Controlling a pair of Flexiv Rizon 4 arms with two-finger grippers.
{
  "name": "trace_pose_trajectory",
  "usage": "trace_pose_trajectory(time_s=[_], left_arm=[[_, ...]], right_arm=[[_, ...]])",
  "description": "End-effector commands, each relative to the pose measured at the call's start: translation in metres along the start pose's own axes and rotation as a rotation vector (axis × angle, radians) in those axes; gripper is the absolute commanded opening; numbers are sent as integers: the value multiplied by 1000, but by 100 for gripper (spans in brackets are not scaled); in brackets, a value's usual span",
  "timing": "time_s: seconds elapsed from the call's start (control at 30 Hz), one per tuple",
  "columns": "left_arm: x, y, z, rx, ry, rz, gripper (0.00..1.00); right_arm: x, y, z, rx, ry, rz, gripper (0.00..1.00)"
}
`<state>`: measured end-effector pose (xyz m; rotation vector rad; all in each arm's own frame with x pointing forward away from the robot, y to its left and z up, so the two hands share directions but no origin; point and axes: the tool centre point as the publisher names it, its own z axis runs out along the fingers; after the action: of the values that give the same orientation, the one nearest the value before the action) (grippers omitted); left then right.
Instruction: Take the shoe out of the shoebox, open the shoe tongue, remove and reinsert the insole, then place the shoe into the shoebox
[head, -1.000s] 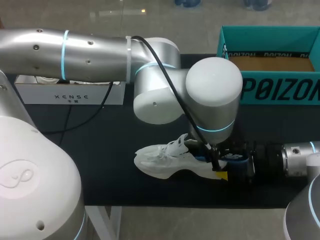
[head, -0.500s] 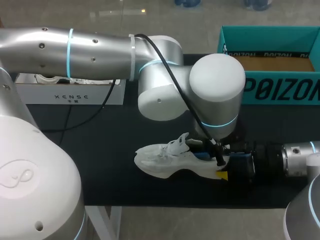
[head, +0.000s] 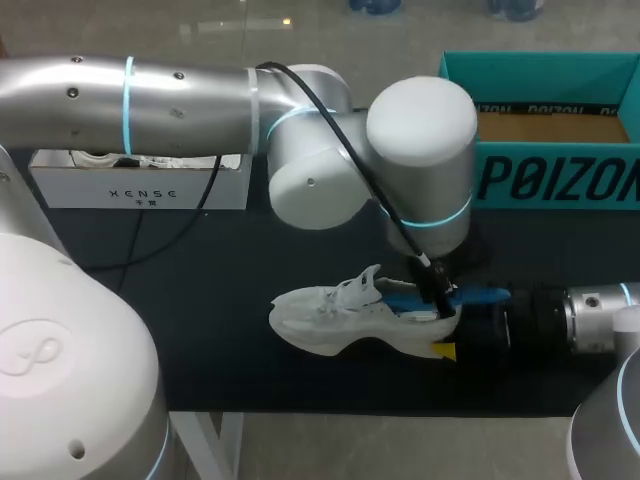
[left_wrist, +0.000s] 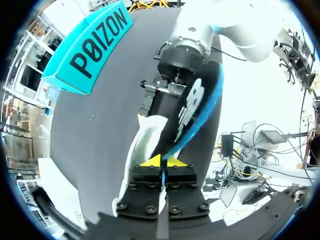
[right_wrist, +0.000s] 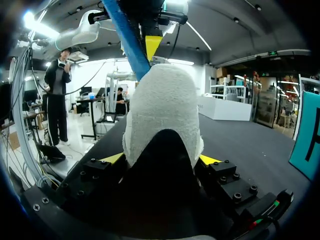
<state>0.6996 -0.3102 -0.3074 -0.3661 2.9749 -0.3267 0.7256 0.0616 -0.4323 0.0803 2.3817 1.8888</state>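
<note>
Your right gripper (right_wrist: 161, 159) clamps the shoe (head: 320, 322) by its heel, lower centre, evidently bracing it so your left gripper (left_wrist: 161, 163), pinched on the blue insole (head: 485, 295), can extract it

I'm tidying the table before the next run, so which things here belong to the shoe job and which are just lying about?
Belongs to the job:
white shoe, heel held in the right pincer
blue insole, pinched in the left pincer
teal shoebox

Just lying about:
white box on the table's left side
</note>
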Motion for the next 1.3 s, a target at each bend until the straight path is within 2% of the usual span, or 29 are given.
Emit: trace_pose_trajectory(time_s=[0.03, 0.13, 0.33, 0.5, 0.67, 0.73, 1.3], left_arm=[[-14, -1, -50, 51, 65, -28, 0], [-29, -14, -78, 78, 118, -68, 0], [-62, -26, -118, 134, 130, -138, 0], [-94, -25, -133, 160, 272, -181, 0], [-119, -18, -143, 225, 397, -189, 0], [-124, -15, -149, 249, 381, -205, 0], [-124, -15, -149, 249, 381, -205, 0]], right_arm=[[1, -1, 3, 3, -1, 0, 0], [1, -1, 3, 3, -1, 0, 0], [1, -1, 3, 3, -1, 0, 0], [1, -1, 3, 3, -1, 0, 0], [1, -1, 3, 3, -1, 0, 0], [1, -1, 3, 3, -1, 0, 0], [1, -1, 3, 3, -1, 0, 0]])
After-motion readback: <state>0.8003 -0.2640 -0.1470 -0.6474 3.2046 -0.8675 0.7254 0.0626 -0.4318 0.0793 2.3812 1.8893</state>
